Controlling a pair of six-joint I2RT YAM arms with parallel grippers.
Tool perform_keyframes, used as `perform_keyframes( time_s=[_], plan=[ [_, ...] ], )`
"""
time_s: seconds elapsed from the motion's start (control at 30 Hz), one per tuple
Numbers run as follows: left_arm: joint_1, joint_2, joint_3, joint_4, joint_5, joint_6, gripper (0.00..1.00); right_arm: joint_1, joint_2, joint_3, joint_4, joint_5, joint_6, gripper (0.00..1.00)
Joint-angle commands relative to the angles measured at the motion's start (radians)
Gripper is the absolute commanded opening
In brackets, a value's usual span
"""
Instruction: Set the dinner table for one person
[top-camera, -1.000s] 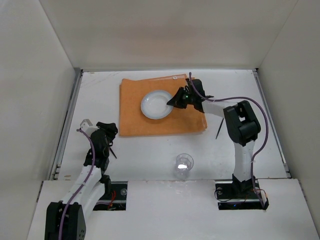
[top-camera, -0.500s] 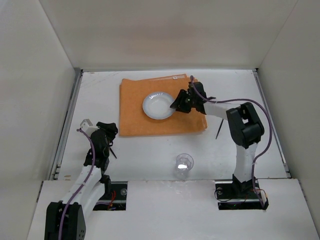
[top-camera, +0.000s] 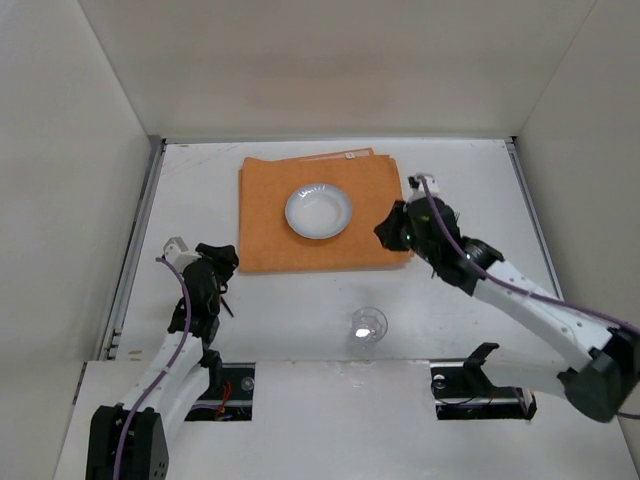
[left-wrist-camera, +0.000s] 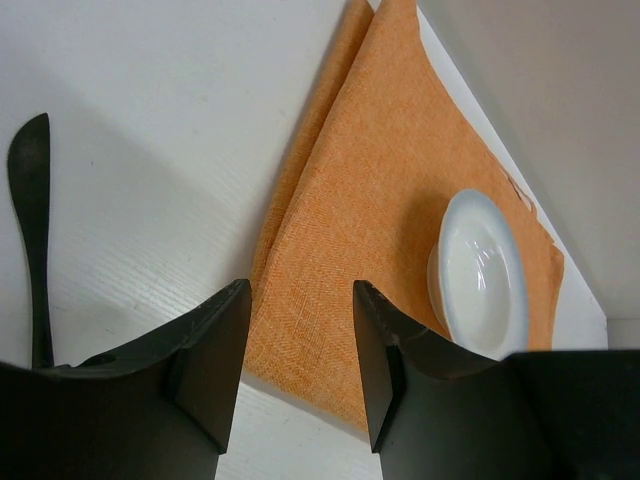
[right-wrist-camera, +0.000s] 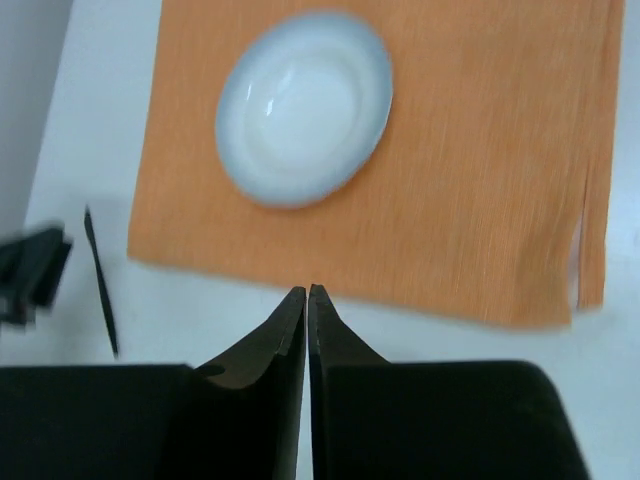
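On the dinner table (top-camera: 470, 180) lies an orange placemat (top-camera: 300, 245) with a white plate (top-camera: 318, 211) on it. My right gripper (top-camera: 390, 228) hovers at the placemat's near right corner, away from the plate. In the right wrist view this gripper (right-wrist-camera: 307, 295) is shut and empty, with the plate (right-wrist-camera: 303, 105) ahead of it. My left gripper (top-camera: 222, 262) sits near the table's left side. Seen from its own wrist camera, the left gripper (left-wrist-camera: 300, 340) is open and holds nothing. A black utensil (left-wrist-camera: 30, 220) lies on the table just beside it.
A clear glass (top-camera: 368, 328) stands on the table near the front, between the arms. White walls (top-camera: 110, 150) close in the table on three sides. The black utensil (top-camera: 228, 303) lies next to the left arm.
My right gripper let go of the plate's rim, shut, and pulled back toward the near right, off the placemat. The plate ended slightly further right. The left arm stayed put.
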Motion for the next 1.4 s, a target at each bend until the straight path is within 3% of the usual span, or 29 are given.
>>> perform_keyframes(
  time_s=[0.0, 0.1, 0.2, 0.23, 0.47, 0.63, 0.83, 0.9, 1.03, 1.17, 1.37],
  plan=[
    [-0.017, -0.009, 0.008, 0.034, -0.008, 0.008, 0.42, 0.161, -0.124, -0.081, -0.299, 0.192, 0.030, 0.09],
    [-0.031, -0.003, 0.013, 0.034, -0.012, 0.011, 0.42, 0.319, -0.194, -0.092, -0.483, 0.238, 0.119, 0.17],
    [-0.040, -0.003, 0.014, 0.034, -0.017, 0.017, 0.42, 0.445, -0.214, -0.092, -0.609, 0.247, 0.197, 0.43],
    [-0.040, -0.003, 0.014, 0.034, -0.018, 0.018, 0.42, 0.474, -0.218, -0.095, -0.629, 0.253, 0.216, 0.47],
    [-0.042, 0.015, 0.014, 0.045, -0.018, 0.020, 0.42, 0.511, -0.195, -0.150, -0.603, 0.232, 0.263, 0.49],
    [-0.048, 0.037, 0.014, 0.057, -0.018, 0.020, 0.42, 0.511, -0.106, -0.182, -0.504, 0.177, 0.253, 0.43],
    [-0.049, 0.029, 0.013, 0.057, -0.018, 0.022, 0.42, 0.503, -0.037, -0.190, -0.413, 0.157, 0.236, 0.11],
    [-0.049, 0.031, 0.013, 0.057, -0.018, 0.022, 0.42, 0.496, -0.058, -0.168, -0.421, 0.168, 0.233, 0.05],
    [-0.049, 0.031, 0.013, 0.057, -0.014, 0.020, 0.42, 0.428, -0.148, -0.090, -0.462, 0.172, 0.175, 0.04],
    [-0.051, 0.026, 0.014, 0.057, -0.011, 0.018, 0.42, 0.237, -0.149, 0.015, -0.426, 0.136, 0.041, 0.06],
    [-0.051, 0.028, 0.013, 0.056, -0.009, 0.022, 0.42, -0.119, 0.161, 0.242, -0.240, -0.009, -0.125, 0.07]
  ],
)
